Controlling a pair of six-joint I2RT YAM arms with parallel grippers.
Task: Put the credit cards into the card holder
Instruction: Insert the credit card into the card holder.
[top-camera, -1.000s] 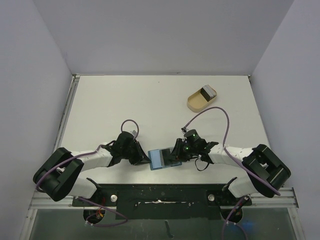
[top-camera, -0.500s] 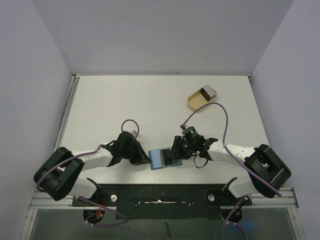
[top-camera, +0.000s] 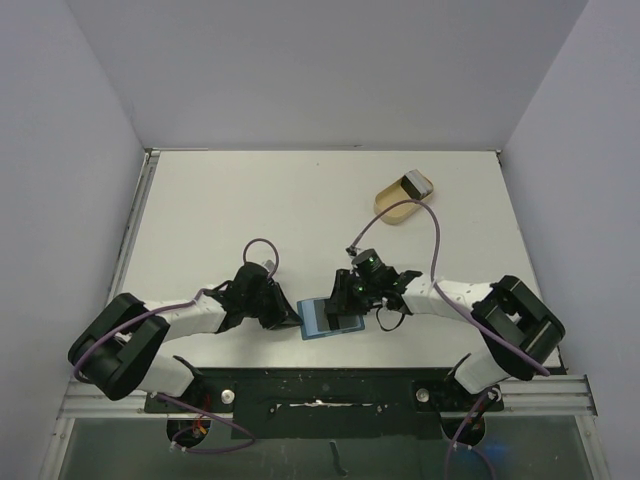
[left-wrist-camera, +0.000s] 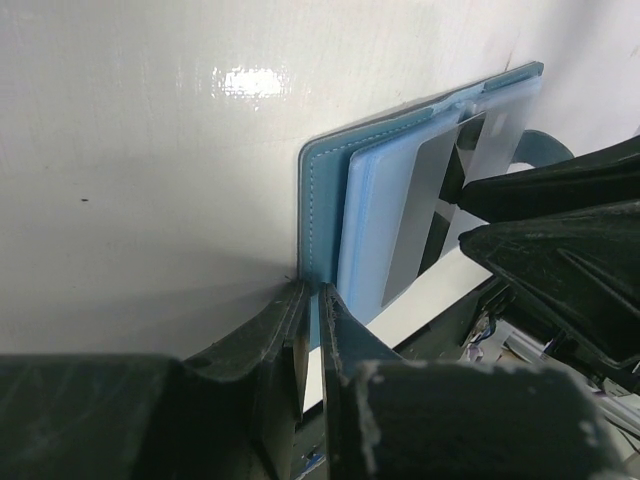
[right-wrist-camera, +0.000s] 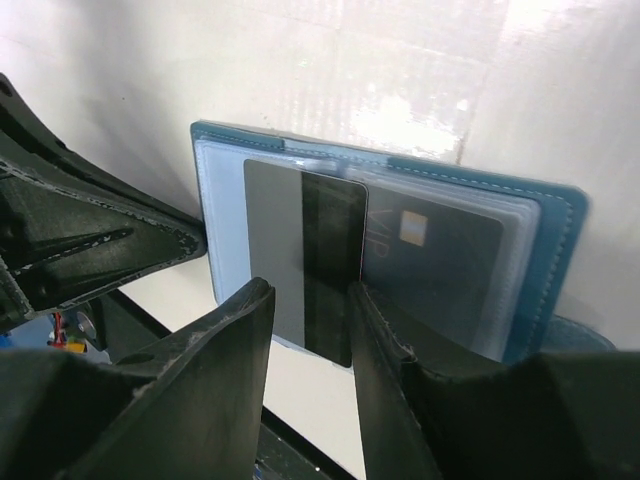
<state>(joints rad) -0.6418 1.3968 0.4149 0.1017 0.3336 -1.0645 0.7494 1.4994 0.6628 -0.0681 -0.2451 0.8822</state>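
Observation:
The blue card holder (top-camera: 318, 322) lies spread open at the table's near edge between both arms. My left gripper (top-camera: 294, 318) is shut on the left border of the card holder (left-wrist-camera: 325, 210), its jaws pinching the stitched rim. One grey credit card (right-wrist-camera: 278, 240) with a black stripe sits partly in the left pocket, its right end sticking out. A second dark card (right-wrist-camera: 440, 265) with a chip lies under the clear right pocket. My right gripper (right-wrist-camera: 305, 295) pushes the striped card's right edge with a fingertip, open, with nothing between its jaws. The right gripper (top-camera: 343, 303) overlaps the holder's right half.
A tan oval dish (top-camera: 392, 207) stands at the back right with a grey flat thing (top-camera: 412, 184) leaning in it. The right arm's purple cable (top-camera: 440, 240) loops over the table. The metal rail (top-camera: 320, 385) runs just below the holder.
My right gripper has opened and slid left over the holder, pushing the striped card into the left pocket. The left gripper has kept its hold and place.

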